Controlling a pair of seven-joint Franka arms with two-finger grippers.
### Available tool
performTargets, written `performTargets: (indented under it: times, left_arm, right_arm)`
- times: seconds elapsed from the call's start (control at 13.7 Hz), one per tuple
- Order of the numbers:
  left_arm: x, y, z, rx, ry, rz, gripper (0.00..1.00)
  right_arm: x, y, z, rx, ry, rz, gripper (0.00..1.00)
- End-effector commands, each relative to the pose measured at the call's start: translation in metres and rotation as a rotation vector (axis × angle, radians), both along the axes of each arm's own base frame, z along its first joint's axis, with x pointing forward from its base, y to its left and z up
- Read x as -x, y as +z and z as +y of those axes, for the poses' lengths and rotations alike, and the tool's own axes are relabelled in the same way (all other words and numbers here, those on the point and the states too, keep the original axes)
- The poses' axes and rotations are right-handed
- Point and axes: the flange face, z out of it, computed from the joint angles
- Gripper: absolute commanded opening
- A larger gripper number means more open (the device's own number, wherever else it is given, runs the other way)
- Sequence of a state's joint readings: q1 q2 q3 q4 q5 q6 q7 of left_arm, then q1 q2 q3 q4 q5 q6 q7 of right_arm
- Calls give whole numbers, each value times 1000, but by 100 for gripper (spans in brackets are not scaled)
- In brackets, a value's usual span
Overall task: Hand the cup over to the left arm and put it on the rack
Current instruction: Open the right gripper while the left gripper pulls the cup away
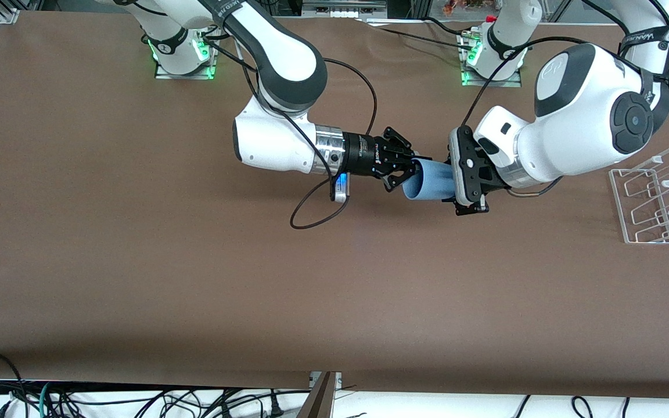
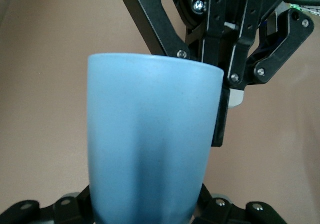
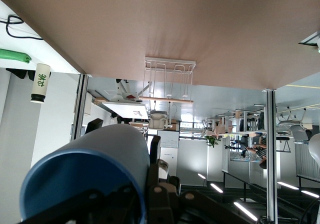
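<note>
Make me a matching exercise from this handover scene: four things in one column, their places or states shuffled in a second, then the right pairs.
Things:
1. cup
2. left hand
3. right hand
4. rack

Places or states:
A. standing on the table at the left arm's end
B. black skeletal fingers shut on the cup's rim end
C. light blue, lying sideways in the air between both hands
D. white housing, black fingers shut on the cup's base end

Pairs: 1-C, 2-D, 3-B, 4-A

cup [image 1: 430, 184] between both grippers over table [image 1: 137, 261]; rack [image 1: 657, 197] at left arm's end.
</note>
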State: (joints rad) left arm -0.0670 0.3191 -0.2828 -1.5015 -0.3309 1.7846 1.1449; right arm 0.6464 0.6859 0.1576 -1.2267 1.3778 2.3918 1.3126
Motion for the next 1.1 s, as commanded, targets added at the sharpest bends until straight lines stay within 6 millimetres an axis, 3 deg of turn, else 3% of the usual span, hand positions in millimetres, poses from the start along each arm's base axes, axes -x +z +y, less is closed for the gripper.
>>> performTargets:
  times: [0.0,0.07,0.15,0.22,0.44,0.58,0.73,0.88,1.02]
  left_arm:
    - [-1,6,-3,-12,10,-21,0]
    - [-2,7,1,-12,9,-22,0]
    - [-4,7,8,-14,14,-19,0]
    - [-5,5,15,-20,20,-9,0]
    - [-10,1,55,-52,63,41,0]
    - [-11,-1,79,-139,67,39,0]
    - [-13,0,112,-229,61,35,0]
    - [-18,-5,164,-334,90,44,0]
    - [-16,-10,216,-446,137,86,0]
  right_arm:
    - [-2,4,5,-21,-13,5,2]
    - [-3,4,4,-21,-15,7,28]
    - [-4,5,3,-22,-17,6,77]
    - [-5,8,4,-24,-16,-1,99]
    - [-15,20,-9,-16,-13,-29,99]
    - [-35,28,-37,-29,10,-2,99]
    - [-57,47,-79,-49,60,2,99]
    - [-68,66,-114,-21,135,-39,99]
    - [-66,92,-147,9,217,-97,99]
